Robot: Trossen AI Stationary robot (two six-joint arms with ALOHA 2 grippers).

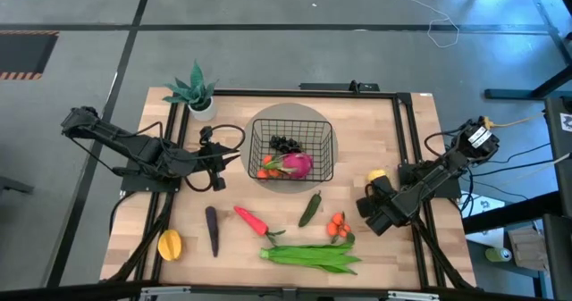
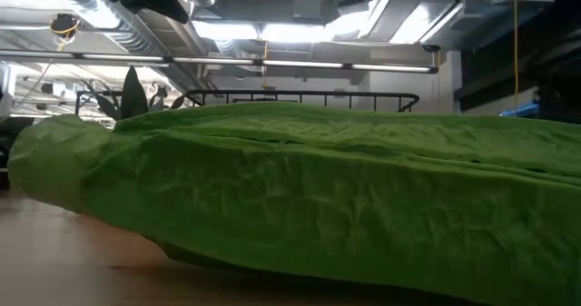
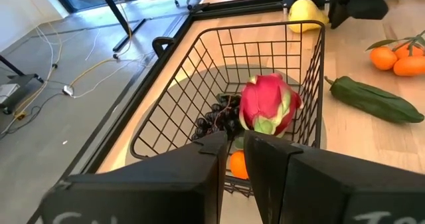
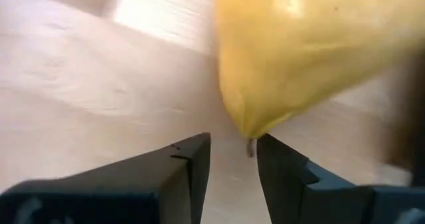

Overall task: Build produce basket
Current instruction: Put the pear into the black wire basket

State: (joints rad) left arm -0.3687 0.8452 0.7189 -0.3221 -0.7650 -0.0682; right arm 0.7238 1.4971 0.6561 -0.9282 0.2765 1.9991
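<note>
My right gripper (image 4: 229, 161): jaws parted, empty, the pear's (image 4: 312, 44) tip just ahead, near the worktop's right edge.
My left gripper (image 3: 231, 159): jaws narrowly parted, empty, beside the basket (image 3: 199, 71) mid-worktop.

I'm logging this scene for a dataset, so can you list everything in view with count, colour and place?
basket: one, black wire, table centre
dragon fruit: one, pink, in basket
grapes: one bunch, dark, in basket
orange fruit: orange, in basket
pear: one, yellow, at right gripper
cucumber: one, green, front of basket
mandarins: cluster, orange
red pepper: one
eggplant: one, purple
star fruit: one, yellow
leafy bundle: one, green, front edge
potted plant: one, teal
left gripper: beside basket
right gripper: by pear
</note>
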